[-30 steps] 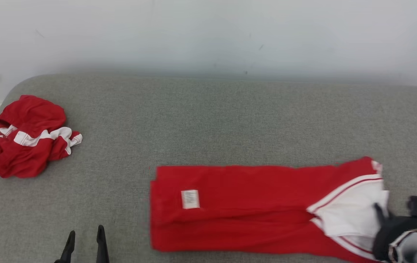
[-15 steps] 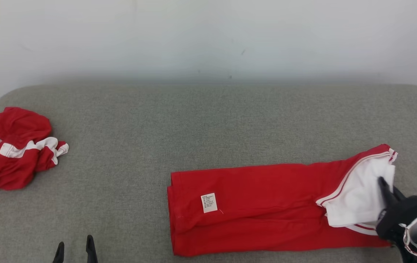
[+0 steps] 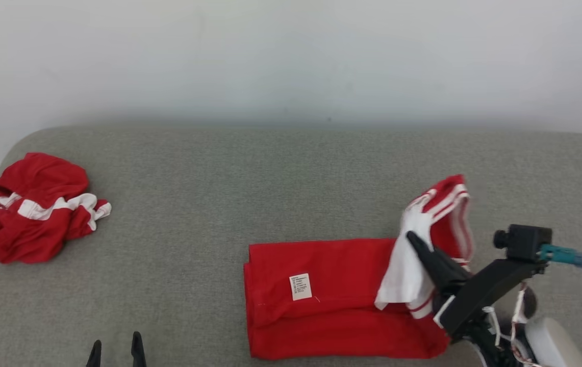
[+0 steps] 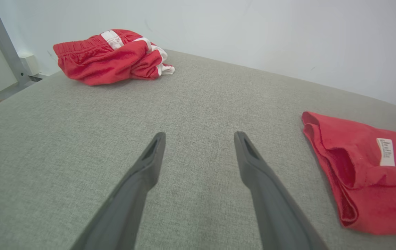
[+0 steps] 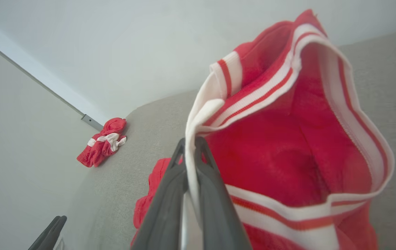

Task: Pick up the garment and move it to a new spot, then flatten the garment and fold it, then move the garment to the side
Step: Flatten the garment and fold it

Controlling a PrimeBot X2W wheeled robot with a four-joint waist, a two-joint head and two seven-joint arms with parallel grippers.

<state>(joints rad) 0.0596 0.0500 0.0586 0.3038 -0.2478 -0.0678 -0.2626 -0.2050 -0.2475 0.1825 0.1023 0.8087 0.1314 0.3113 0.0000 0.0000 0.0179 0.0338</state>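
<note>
The garment is red with white striped trim and a white label, lying folded lengthwise on the grey surface. My right gripper is shut on its white-trimmed end and holds that end lifted above the rest of the cloth. In the left wrist view the garment's other end lies flat at the right. My left gripper stands open at the lower left with nothing between its fingers, well apart from the garment.
A second red and white garment lies crumpled at the far left of the surface, also seen as a crumpled heap in the left wrist view. A pale wall stands behind. A metal post rises beyond the left edge.
My right gripper has lifted the garment's white-trimmed end off the surface and carried it leftward over the red body. The head camera has shifted. The left gripper stays open.
</note>
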